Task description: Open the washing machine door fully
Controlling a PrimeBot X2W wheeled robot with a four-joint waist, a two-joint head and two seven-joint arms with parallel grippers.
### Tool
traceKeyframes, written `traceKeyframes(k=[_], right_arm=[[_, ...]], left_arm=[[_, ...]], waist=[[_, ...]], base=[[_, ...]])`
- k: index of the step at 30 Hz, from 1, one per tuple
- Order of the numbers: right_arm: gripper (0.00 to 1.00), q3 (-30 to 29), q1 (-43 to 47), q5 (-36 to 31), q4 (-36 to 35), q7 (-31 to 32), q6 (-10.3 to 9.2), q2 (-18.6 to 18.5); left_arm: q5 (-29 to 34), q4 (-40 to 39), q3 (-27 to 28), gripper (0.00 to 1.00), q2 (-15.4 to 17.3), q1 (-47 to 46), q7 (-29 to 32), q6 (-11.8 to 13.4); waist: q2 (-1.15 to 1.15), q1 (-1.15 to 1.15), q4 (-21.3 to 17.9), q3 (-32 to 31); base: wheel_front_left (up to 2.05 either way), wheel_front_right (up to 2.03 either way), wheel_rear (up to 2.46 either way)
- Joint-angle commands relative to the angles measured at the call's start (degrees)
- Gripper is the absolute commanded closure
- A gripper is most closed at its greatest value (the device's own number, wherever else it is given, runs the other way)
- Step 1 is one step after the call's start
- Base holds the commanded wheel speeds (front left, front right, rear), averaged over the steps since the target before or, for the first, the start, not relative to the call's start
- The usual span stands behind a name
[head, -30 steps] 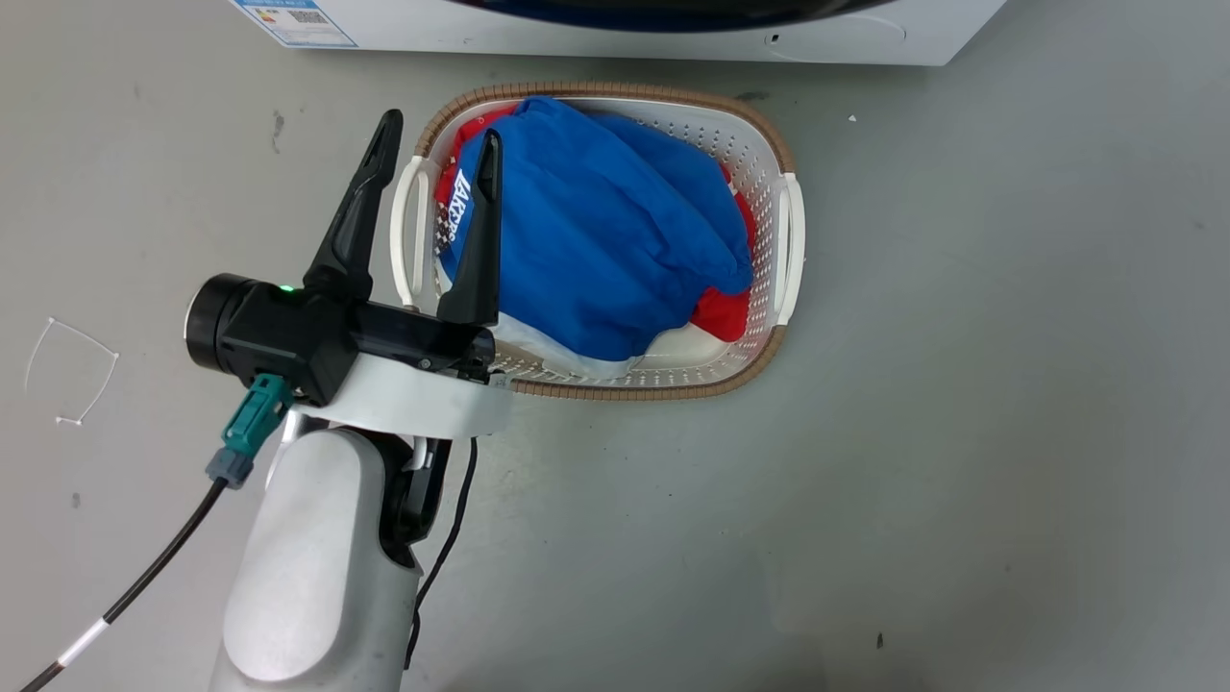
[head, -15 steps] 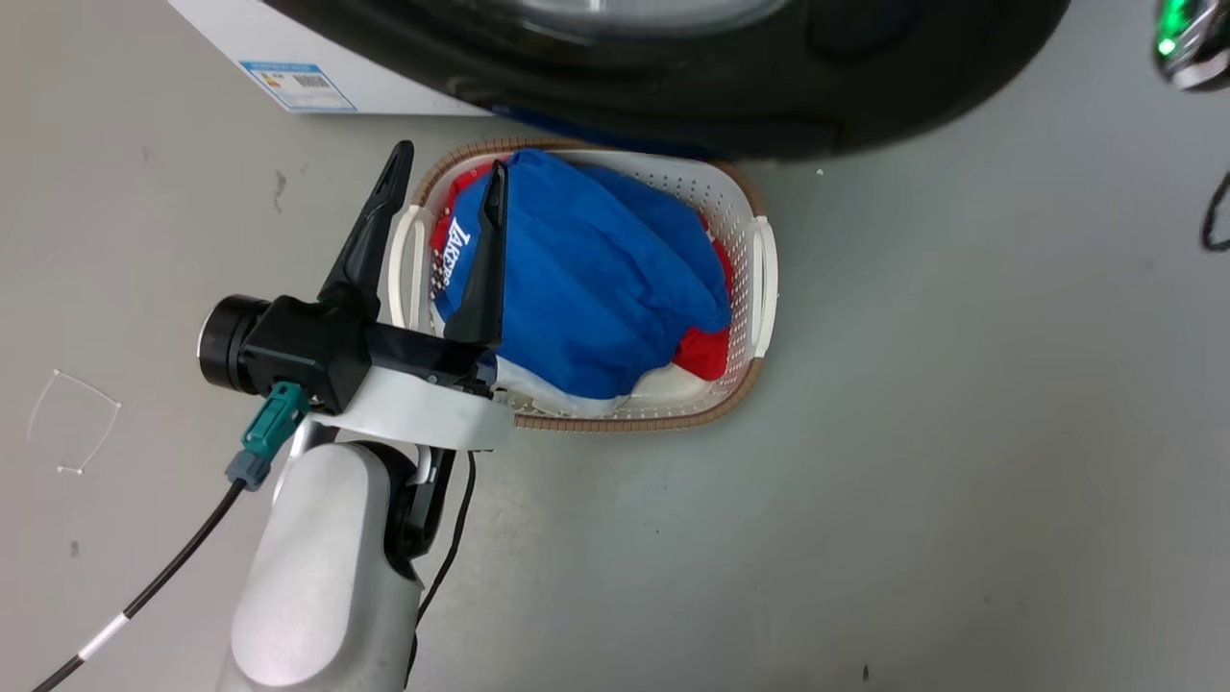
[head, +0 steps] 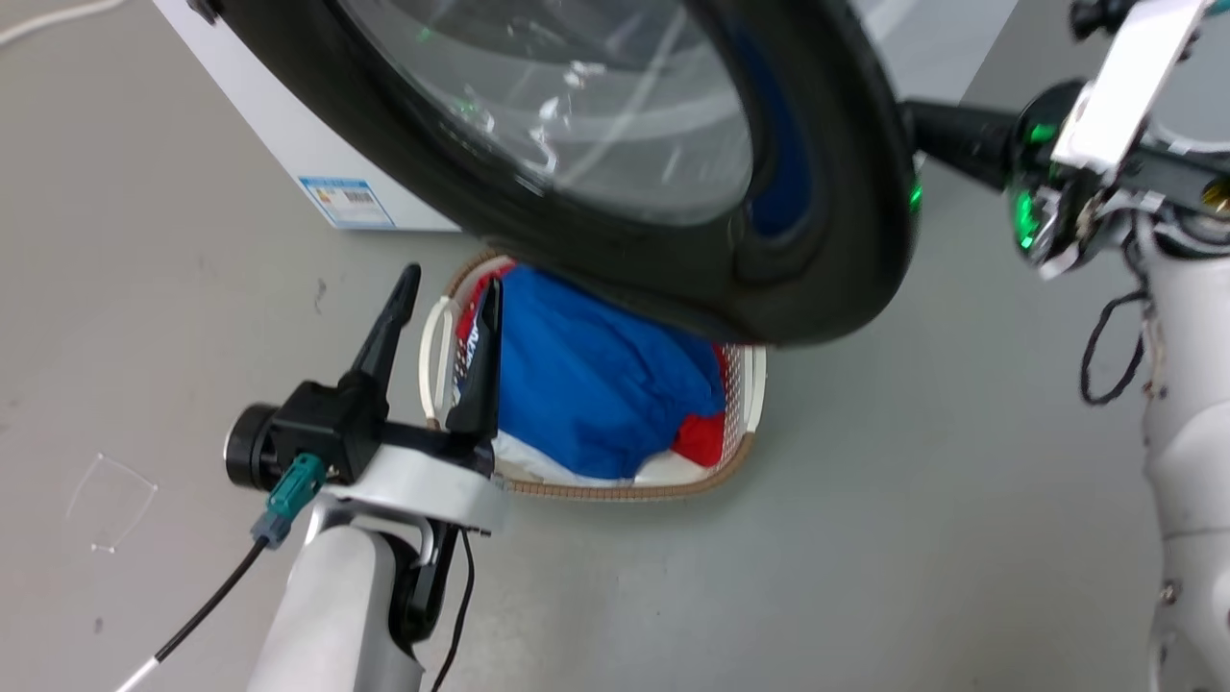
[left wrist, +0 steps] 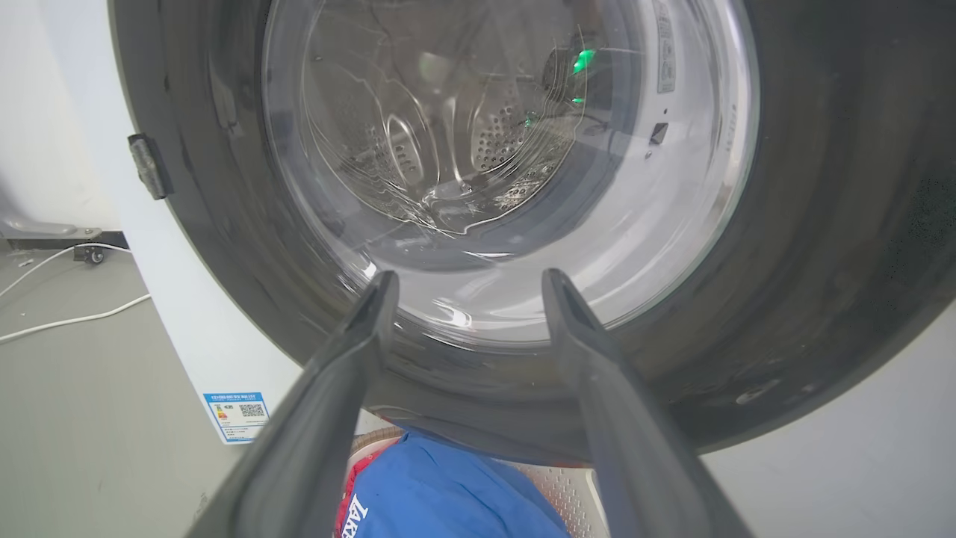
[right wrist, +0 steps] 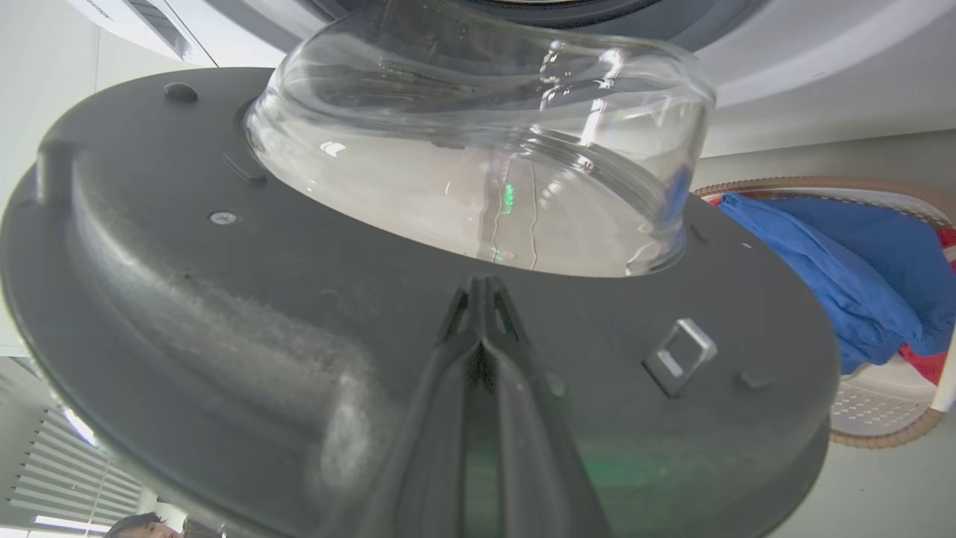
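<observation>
A laundry basket [head: 615, 491] is set on a grey floor [head: 865, 557].
The white, perforated basket is edged with a woven brown rim and heaped with a blue garment [head: 596, 384]; red cloth [head: 700, 438] is tucked beneath it. A white cable [left wrist: 67, 321] is laid across the floor.

washing machine door [head: 596, 125] overhanging basket [head: 755, 384], free floor [head: 913, 519] to right
</observation>
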Motion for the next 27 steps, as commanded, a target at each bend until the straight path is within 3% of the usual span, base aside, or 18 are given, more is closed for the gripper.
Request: traceKeyframes(k=[1, 15, 27], right_arm=[[1.0, 0.32, 2.8, 0.22, -0.95, 0.86, 0.02, 1.13], [1.0, 4.0, 16.67, 0.87, -7.51, 4.08, 0.02, 5.18], [1.0, 10.5, 24.63, 3.76, -13.36, 1.35, 0.03, 6.48]], left_arm=[[-0.99, 0.52, 0.02, 0.0, -0.09, 1.75, -0.15, 0.27], [-1.02, 3.5, -0.33, 0.0, -0.09, 7.92, -0.15, 0.15], [-1.99, 4.6, -0.87, 0.0, -0.09, 11.1, -0.15, 0.78]], waist=[[0.0, 0.0, 0.27, -3.43], [0.0, 0.0, 0.54, -11.75], [0.0, 0.0, 0.82, -15.4]], base=[[0.0, 0.0, 0.0], [0.0, 0.0, 0.0], [0.0, 0.0, 0.0]])
